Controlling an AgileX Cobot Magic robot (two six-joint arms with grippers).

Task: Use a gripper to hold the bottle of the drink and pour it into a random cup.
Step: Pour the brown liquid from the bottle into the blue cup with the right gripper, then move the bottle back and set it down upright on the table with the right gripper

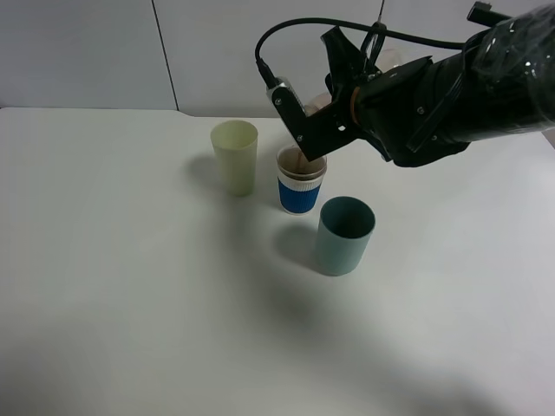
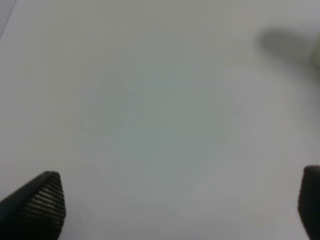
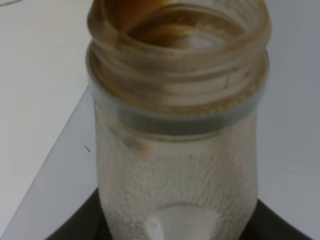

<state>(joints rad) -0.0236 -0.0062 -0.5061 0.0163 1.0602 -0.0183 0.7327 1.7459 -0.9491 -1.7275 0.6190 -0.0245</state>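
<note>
**A:** What couldn't you make out?

**B:** In the right wrist view the bottle (image 3: 180, 125) filled the frame. Its base was cut off, and only slivers of black finger showed on either side low down. No label was visible from there. In the high view the right gripper (image 1: 303, 121) and its arm hid nearly the whole bottle, and only a pale patch showed behind the black fingers.

**A:** Grip state?

**B:** The right gripper was clamped on the bottle. The left gripper (image 2: 180, 202) had its two tips wide apart, with nothing between them and bare table (image 2: 150, 100) below. There was a blurred pale-yellow smudge at the frame edge, which I couldn't tell apart from its shadow.

**A:** Where was the bottle?

**B:** It was held up off the table and tipped, with the mouth above the blue-banded cup (image 1: 301, 186). That cup stood between the yellow-green tumbler (image 1: 235, 156) and the teal cup (image 1: 344, 235), with none of the three touching. Something brown showed inside the cup's rim. I couldn't tell whether it was a stream or liquid already in the cup.

**A:** How did the bottle look?

**B:** It was clear plastic with a wide, round, threaded neck, a ring under the threads and no cap. Brown liquid sat at the mouth and tinted the neck. The body below was cloudy and pebbled, with a pale patch near the fingers.
</note>
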